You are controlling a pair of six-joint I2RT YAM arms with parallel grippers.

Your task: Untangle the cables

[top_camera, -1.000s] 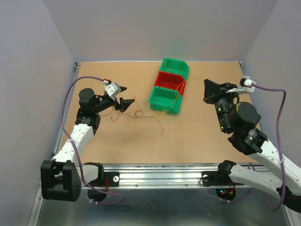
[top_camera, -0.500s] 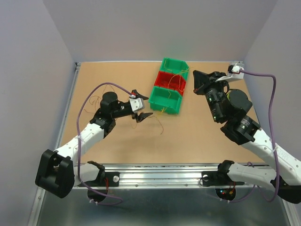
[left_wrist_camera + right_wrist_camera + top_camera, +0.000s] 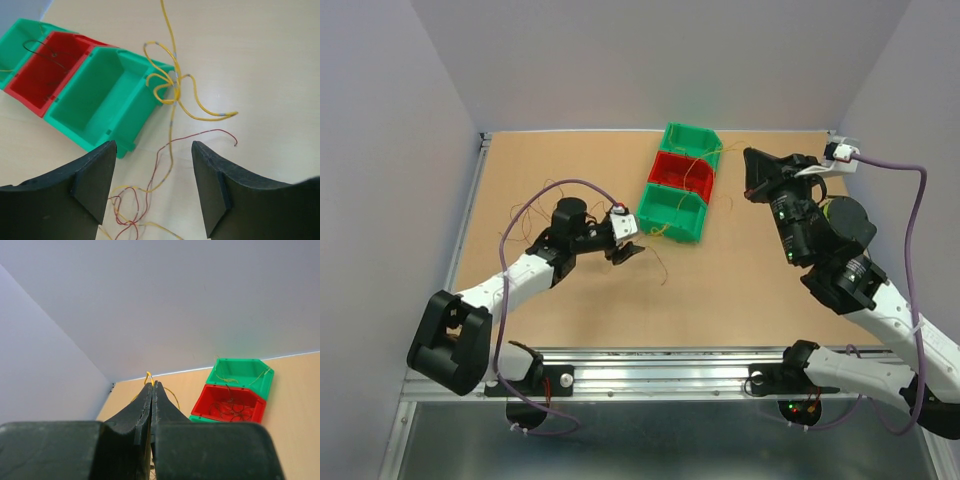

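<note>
Yellow cable (image 3: 172,90) is seen running straight away from the left gripper (image 3: 153,146). Its long axis points ahead, and it is looped into a knot at the corner of the near green bin (image 3: 95,102). A thin red cable (image 3: 200,134) is laid beside it. A small tangle (image 3: 127,212) of red and yellow strands lies on the counter (image 3: 720,290) directly beneath the left gripper, whose fingers are spread apart with nothing held. The left arm is judged the nearer one to that tangle.

The right gripper (image 3: 151,385) is held high, to the right of the bins, with its fingers pressed together. A yellow loop is seen poking out at the tip, so the yellow cable appears to be pinched there.

Nothing is held in the near green bin. Dark curled strands are seen in the red bin (image 3: 210,392), and yellow strands in the far green bin (image 3: 220,365).
</note>
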